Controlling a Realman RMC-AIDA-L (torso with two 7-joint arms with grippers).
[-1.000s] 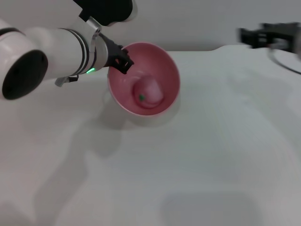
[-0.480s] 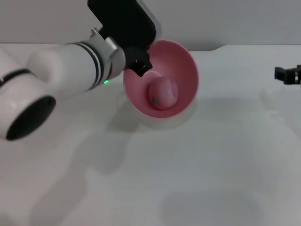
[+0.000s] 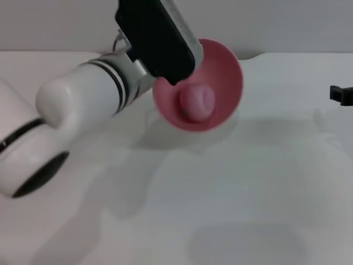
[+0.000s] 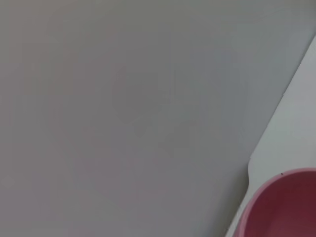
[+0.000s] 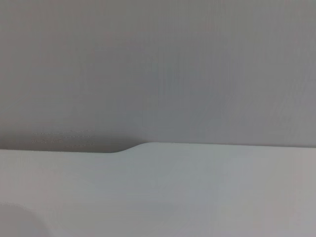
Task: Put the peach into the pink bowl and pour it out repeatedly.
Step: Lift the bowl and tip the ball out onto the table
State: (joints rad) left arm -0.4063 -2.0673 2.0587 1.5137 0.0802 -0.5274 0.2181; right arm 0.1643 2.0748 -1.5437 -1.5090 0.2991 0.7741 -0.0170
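My left gripper (image 3: 168,77) holds the pink bowl (image 3: 220,69) by its left rim, lifted off the table and tipped steeply so the opening faces the head camera. The black wrist housing hides the fingers. The peach (image 3: 197,102) lies inside the bowl against its lower wall, with its small green mark showing. The left wrist view catches only part of the pink bowl (image 4: 281,207). A small dark piece of my right gripper (image 3: 342,95) shows at the far right edge, away from the bowl.
The white table (image 3: 231,193) spreads out below and in front of the bowl, with the bowl's shadow beneath it. A grey wall (image 3: 276,25) stands behind the table's back edge. The right wrist view holds only table (image 5: 197,197) and wall.
My left arm has swung right and up, carrying the bowl and tipping it more steeply. The peach has stayed inside. The right gripper has drawn back towards the right edge.
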